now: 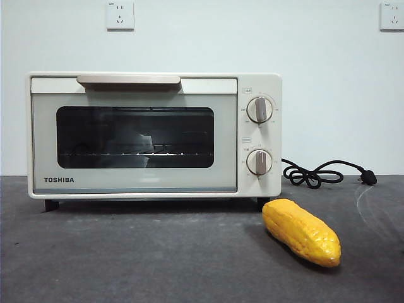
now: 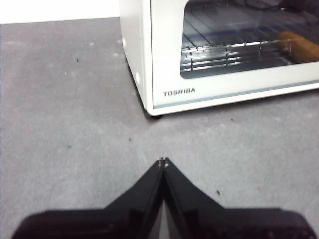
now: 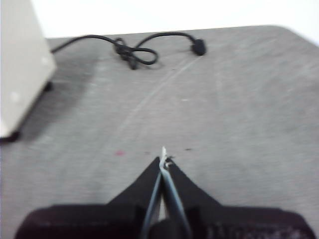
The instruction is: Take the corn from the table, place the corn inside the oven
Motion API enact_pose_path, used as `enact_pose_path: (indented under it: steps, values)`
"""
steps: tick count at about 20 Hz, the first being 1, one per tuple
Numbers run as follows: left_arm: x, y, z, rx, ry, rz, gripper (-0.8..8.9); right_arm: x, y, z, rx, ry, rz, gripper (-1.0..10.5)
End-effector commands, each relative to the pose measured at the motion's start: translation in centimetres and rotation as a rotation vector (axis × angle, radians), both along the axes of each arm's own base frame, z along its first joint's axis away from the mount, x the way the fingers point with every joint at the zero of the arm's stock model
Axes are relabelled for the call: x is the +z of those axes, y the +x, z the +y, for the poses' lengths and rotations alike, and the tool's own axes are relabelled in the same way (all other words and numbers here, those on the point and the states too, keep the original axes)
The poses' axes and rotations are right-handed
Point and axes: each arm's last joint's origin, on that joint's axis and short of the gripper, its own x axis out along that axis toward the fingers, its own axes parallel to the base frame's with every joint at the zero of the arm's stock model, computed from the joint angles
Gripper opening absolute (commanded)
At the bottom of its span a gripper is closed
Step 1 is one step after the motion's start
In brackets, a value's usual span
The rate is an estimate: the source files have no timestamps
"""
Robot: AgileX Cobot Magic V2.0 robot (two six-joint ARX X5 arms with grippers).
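Observation:
The yellow-orange corn (image 1: 302, 231) lies on the dark grey table (image 1: 158, 259), in front of the oven's right corner and angled toward the camera. The cream TOSHIBA oven (image 1: 154, 134) stands behind it with its glass door closed; its front corner and rack also show in the left wrist view at oven (image 2: 224, 59). My left gripper (image 2: 162, 161) is shut and holds nothing, above bare table in front of the oven's left corner. My right gripper (image 3: 163, 158) is shut too, over bare table to the right of the oven (image 3: 22, 64). The corn is out of both wrist views.
The oven's black power cord (image 1: 322, 173) lies coiled on the table behind and to the right of the oven, also seen as cord (image 3: 132, 50) in the right wrist view. Two wall sockets (image 1: 120, 15) sit high on the white wall.

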Motion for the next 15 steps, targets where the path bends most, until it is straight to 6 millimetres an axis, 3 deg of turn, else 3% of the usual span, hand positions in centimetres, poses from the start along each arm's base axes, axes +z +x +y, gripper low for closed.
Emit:
enact_pose_path:
  steps: [1,4,9,15]
  values:
    - [0.1,0.1,-0.1,0.008,-0.145,-0.004,-0.01,-0.2,0.1,0.1,-0.007,0.222,-0.007,0.0]
    - [0.1,0.1,-0.1,0.048,-0.310,0.034,-0.01,-0.1,0.0,0.2,-0.032,0.505,-0.002,0.0]
    - [0.1,0.1,-0.3,0.030,-0.440,0.076,-0.01,0.0,0.1,0.1,-0.064,0.542,-0.021,0.0]
    - [1.4,0.0,-1.1,-0.281,-0.591,0.060,-0.05,1.6,0.1,1.0,0.258,0.639,-0.087,0.0]
